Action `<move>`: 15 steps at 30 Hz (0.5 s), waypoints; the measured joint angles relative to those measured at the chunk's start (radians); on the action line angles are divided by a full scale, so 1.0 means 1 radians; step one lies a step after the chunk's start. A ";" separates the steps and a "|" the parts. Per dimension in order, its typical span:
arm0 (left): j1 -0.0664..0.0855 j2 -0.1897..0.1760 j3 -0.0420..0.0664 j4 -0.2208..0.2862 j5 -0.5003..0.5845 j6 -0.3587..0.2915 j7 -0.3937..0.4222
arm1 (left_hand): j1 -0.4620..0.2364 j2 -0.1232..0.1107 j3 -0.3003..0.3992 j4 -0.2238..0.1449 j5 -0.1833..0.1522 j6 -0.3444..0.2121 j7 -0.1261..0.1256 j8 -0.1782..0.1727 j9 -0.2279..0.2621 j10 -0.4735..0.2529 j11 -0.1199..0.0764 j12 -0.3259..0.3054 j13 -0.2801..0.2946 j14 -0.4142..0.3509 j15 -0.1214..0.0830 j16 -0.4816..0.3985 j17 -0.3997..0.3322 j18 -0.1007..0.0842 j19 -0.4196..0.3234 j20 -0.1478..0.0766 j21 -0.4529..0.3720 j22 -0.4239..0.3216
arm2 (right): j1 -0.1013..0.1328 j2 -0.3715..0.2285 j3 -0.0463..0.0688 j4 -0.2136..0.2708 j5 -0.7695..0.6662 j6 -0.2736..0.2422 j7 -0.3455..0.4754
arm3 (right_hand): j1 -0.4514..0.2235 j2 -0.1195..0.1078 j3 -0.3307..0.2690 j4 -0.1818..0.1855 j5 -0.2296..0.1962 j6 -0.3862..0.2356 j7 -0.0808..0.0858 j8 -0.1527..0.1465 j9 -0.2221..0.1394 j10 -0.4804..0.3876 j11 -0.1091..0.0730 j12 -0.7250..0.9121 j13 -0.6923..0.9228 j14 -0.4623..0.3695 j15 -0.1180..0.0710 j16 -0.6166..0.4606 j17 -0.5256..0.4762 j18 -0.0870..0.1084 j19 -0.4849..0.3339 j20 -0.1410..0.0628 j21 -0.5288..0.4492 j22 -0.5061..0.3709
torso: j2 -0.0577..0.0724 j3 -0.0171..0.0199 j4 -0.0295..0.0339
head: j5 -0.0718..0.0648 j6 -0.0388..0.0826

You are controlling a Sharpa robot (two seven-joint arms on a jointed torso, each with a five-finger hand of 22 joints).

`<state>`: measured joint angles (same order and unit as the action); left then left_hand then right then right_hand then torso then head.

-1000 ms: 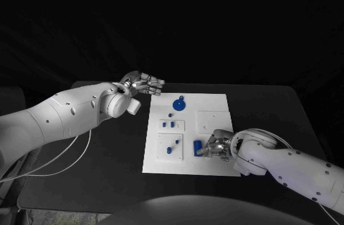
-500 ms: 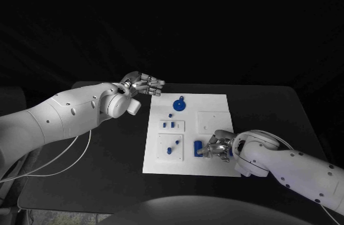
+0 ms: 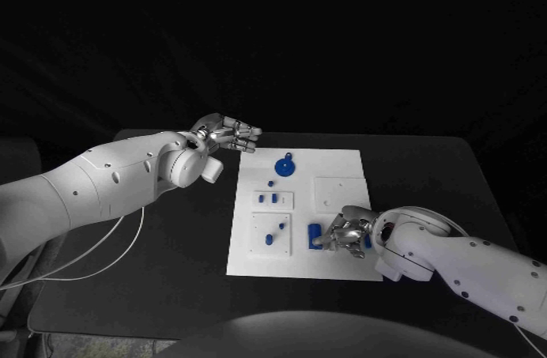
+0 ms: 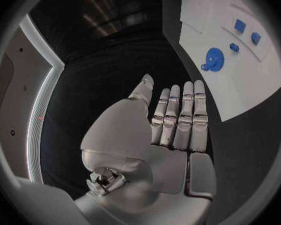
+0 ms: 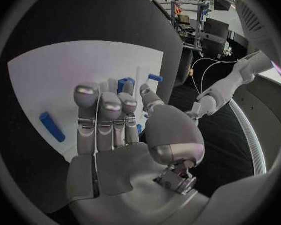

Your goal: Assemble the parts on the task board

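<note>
The white task board (image 3: pixel 299 257) lies mid-table. A blue gear (image 3: pixel 285 167) sits at its far end, also seen in the left wrist view (image 4: pixel 213 59). Small blue parts (image 3: pixel 269 199) stand in an inset plate, and two more (image 3: pixel 273 233) sit in the plate nearer me. A blue bar (image 3: pixel 314 233) lies on the board. My right hand (image 3: pixel 345 235) hovers low right beside the bar (image 5: pixel 52 126), fingers curled (image 5: pixel 103 120), holding nothing. My left hand (image 3: pixel 228 133) is raised off the board's far left corner, its fingers (image 4: pixel 178 117) straight, holding nothing.
A plain white square inset (image 3: pixel 340 192) takes the board's right middle. Black table (image 3: pixel 171 247) surrounds the board, with a white cable (image 3: pixel 114 251) trailing on its left side. My left forearm (image 3: pixel 126 176) reaches across the table's left.
My right forearm has shifted slightly nearer, while its hand stays beside the blue bar. The left arm and the parts have not moved.
</note>
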<state>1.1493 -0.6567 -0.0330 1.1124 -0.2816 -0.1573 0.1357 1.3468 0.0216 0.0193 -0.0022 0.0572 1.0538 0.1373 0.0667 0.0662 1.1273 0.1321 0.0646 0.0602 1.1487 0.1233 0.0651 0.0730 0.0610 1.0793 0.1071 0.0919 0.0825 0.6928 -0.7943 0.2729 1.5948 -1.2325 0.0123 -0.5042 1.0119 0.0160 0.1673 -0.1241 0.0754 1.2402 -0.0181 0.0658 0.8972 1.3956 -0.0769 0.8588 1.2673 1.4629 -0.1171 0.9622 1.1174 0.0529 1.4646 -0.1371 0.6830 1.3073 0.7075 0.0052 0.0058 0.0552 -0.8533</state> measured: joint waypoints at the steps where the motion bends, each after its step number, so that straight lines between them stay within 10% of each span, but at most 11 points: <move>1: 0.000 0.000 0.000 0.000 0.000 0.000 0.000 | 0.000 0.000 0.000 0.000 0.000 0.000 0.000 0.000 0.000 0.000 0.000 0.000 0.000 0.000 0.000 0.000 0.000 0.000 0.000 0.000 0.000 0.000 | 0.000 0.000 0.000 0.000 0.001 0.008 0.001 | 0.009 -0.005 0.010 -0.011 0.036 0.000 0.000 0.000 -0.002 0.000 0.000 0.000 -0.001 0.000 0.000 0.000 -0.001 0.000 0.000 0.000 0.000 0.000 | 0.000 0.0000 0.0000 | 0.000 0.000; 7: 0.000 0.000 0.000 0.000 0.000 0.000 0.000 | 0.000 0.000 0.000 0.000 0.000 0.000 0.000 0.000 0.000 0.000 0.000 0.000 0.000 0.000 0.000 0.000 0.000 0.000 0.000 0.000 0.000 0.000 | 0.000 -0.001 0.000 0.000 0.003 0.056 0.002 | 0.039 -0.013 0.051 -0.081 0.168 0.000 0.000 0.000 -0.032 0.000 0.000 0.004 -0.006 0.000 0.000 0.004 -0.003 0.000 0.000 0.000 0.000 0.000 | 0.000 0.0001 0.0000 | -0.001 0.000; 15: 0.000 0.000 0.000 0.000 0.000 0.001 0.000 | -0.012 0.001 -0.002 0.008 0.000 0.000 0.000 0.000 0.000 0.000 0.000 0.000 0.000 0.000 0.000 0.000 0.000 0.000 0.000 0.000 0.000 -0.001 | 0.000 0.003 0.000 -0.002 0.000 0.082 -0.012 | 0.021 0.004 0.073 -0.090 0.172 0.000 0.000 0.000 -0.034 0.000 0.000 0.004 -0.010 0.000 0.000 0.009 -0.005 0.000 0.000 0.000 0.003 0.000 | 0.000 0.0001 0.0006 | -0.001 -0.002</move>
<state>1.1493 -0.6569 -0.0332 1.1124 -0.2820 -0.1560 0.1353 1.3348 0.0230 0.0172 0.0053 0.0572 1.0537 0.1373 0.0667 0.0662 1.1273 0.1321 0.0646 0.0601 1.1487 0.1233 0.0651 0.0730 0.0610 1.0793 0.1071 0.0919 0.0820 0.6926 -0.7912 0.2731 1.5931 -1.2330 0.0946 -0.5162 1.0333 0.0198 0.2405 -0.2139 0.2478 1.2401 -0.0181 0.0657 0.8632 1.3956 -0.0769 0.8627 1.2577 1.4628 -0.1170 0.9709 1.1127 0.0529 1.4646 -0.1371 0.6864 1.3073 0.7077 0.0053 0.0063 0.0540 -0.8550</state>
